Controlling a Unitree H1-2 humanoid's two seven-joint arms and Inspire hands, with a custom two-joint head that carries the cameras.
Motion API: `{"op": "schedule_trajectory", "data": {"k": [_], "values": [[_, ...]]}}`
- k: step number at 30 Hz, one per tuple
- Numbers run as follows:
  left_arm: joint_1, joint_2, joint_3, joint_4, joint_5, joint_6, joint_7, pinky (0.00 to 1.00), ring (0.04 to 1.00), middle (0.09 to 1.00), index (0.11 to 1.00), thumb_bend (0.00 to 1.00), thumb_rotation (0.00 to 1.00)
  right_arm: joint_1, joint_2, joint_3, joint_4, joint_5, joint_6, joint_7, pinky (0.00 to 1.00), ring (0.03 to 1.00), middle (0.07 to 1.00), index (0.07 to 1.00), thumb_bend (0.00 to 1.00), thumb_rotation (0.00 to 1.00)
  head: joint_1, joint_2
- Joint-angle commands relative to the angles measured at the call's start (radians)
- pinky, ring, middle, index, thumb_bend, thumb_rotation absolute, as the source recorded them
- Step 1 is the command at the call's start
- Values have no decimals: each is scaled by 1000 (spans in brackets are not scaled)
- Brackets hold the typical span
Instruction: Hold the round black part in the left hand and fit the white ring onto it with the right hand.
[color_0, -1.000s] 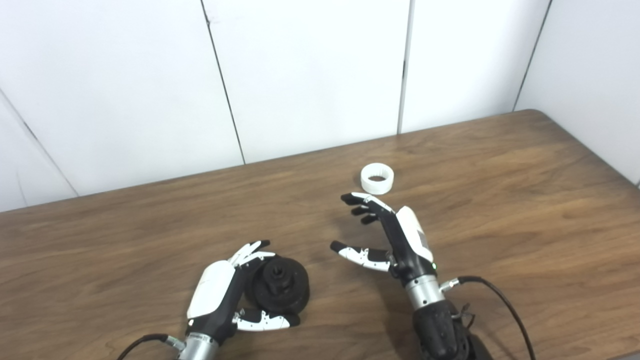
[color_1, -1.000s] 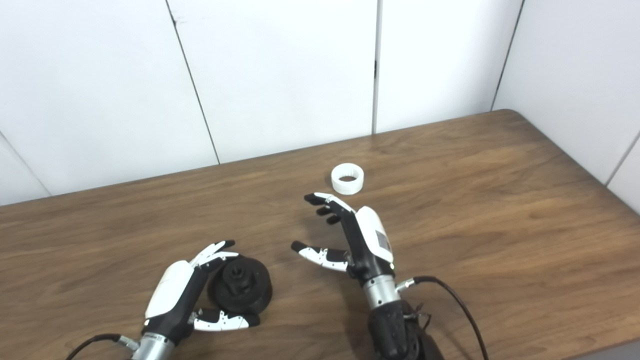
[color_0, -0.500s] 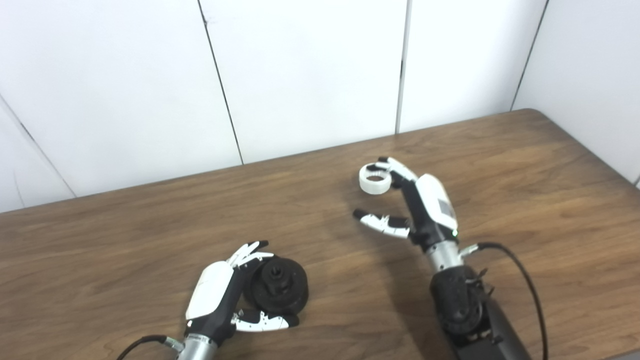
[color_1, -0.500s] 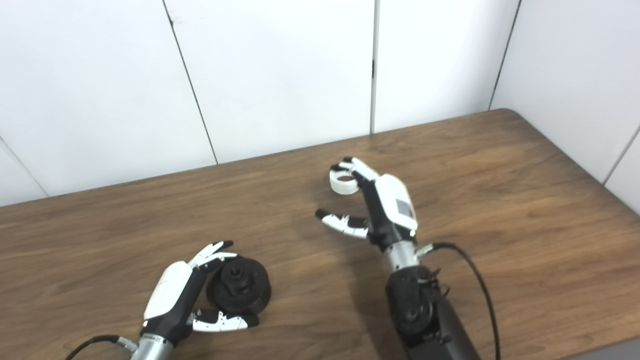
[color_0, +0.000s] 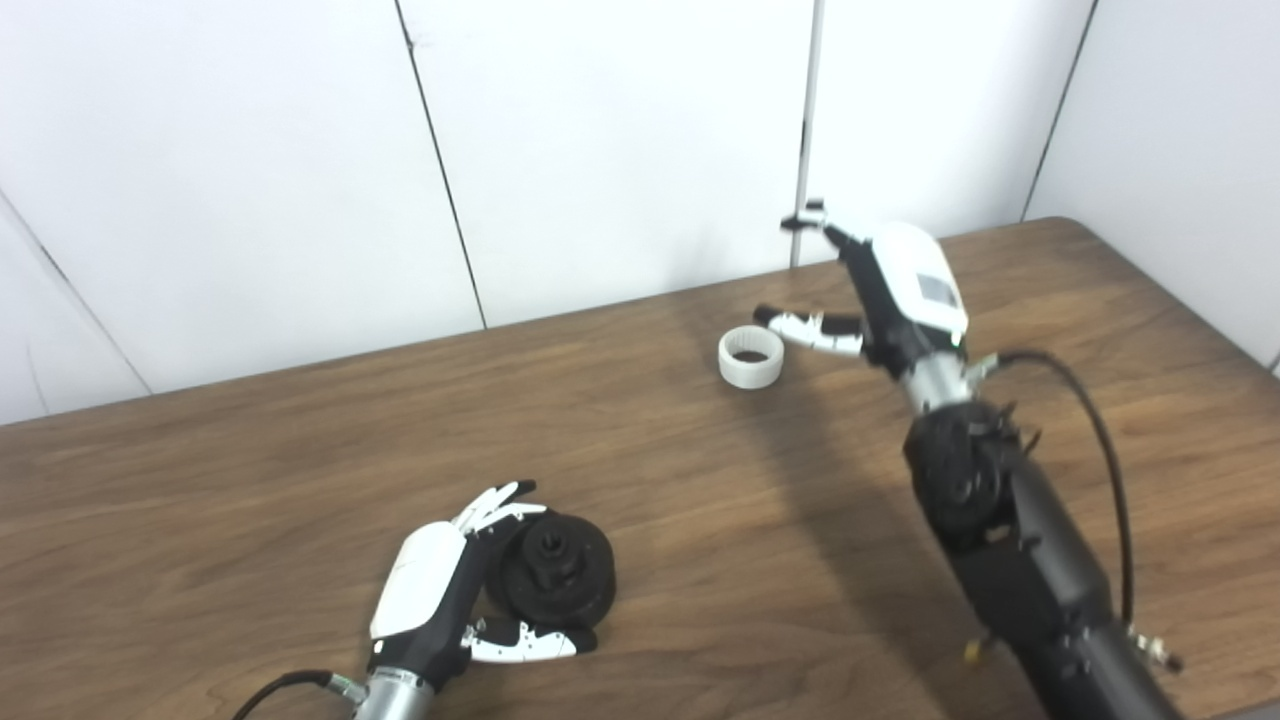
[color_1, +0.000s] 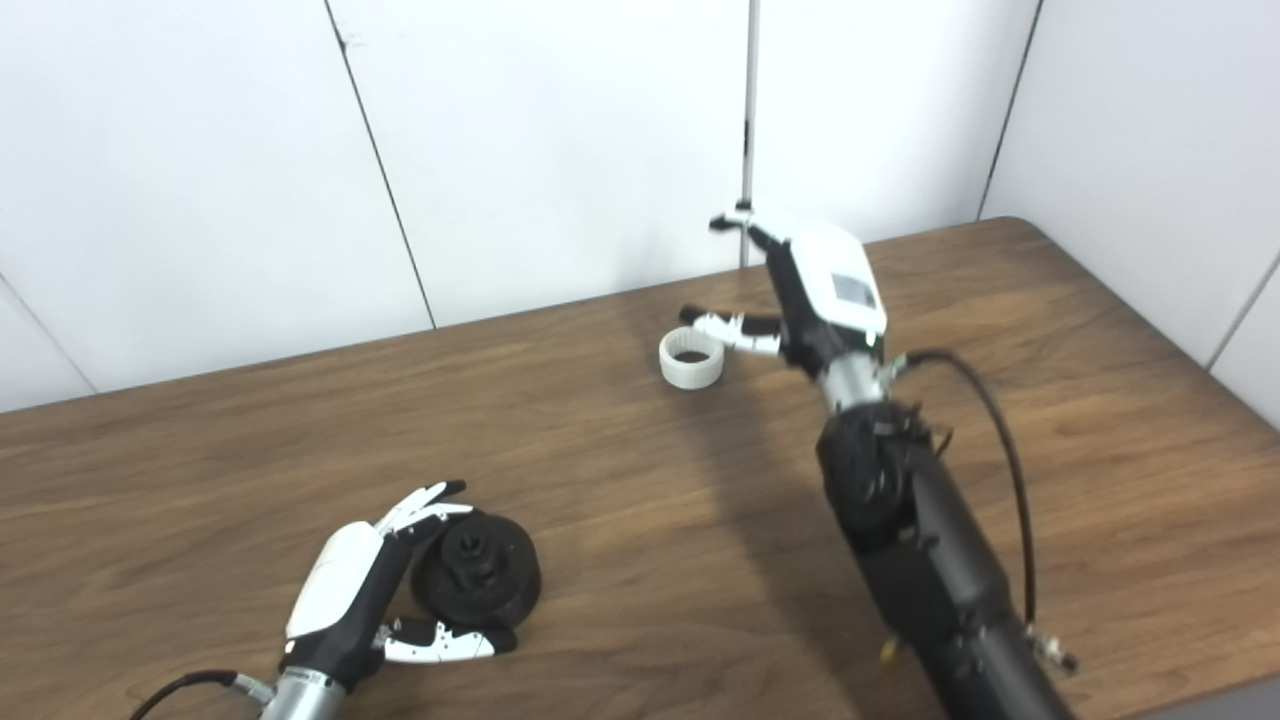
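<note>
The round black part (color_0: 555, 572) lies on the wooden table (color_0: 250, 470) near the front left. My left hand (color_0: 430, 590) is cupped around its left side, fingers stretched behind it and thumb along its front; the grip looks loose and open. The white ring (color_0: 751, 357) stands on the table toward the back centre. My right hand (color_0: 880, 290) is raised just right of and above the ring, open, its thumb reaching toward the ring's right rim and its fingers lifted up against the wall behind. Nothing is in it.
White wall panels (color_0: 600, 150) rise directly behind the table's back edge, close to the right hand's fingers. A black cable (color_0: 1090, 420) loops off the right forearm. The table's right corner (color_0: 1070, 225) lies beyond the right arm.
The right hand has travelled away from me, from short of the ring to beside and above it, with the arm stretched out. The ring, the black part and the left hand stay put.
</note>
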Motion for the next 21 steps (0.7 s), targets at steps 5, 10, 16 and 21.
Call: {"op": "schedule_trajectory", "data": {"k": [5,10,16,21], "values": [[27,23,0,21,33,31,-28,853,925,905,635,892,276,-109,-75,53,105,-8,-28,51,773,862,880,775,740,399,2,1],[28,20,-1,22,37,32,-27,848,924,904,635,893,271,-145,-101,98,192,7,-28,100,898,933,930,825,823,543,7,2],[28,17,0,28,39,30,-23,850,922,904,636,892,277,-165,-103,142,247,4,8,164,911,968,968,873,991,792,10,2],[32,16,-1,23,38,31,-26,852,925,905,636,889,278,-175,-104,173,285,-4,22,189,910,981,980,889,1000,856,17,3]]}}
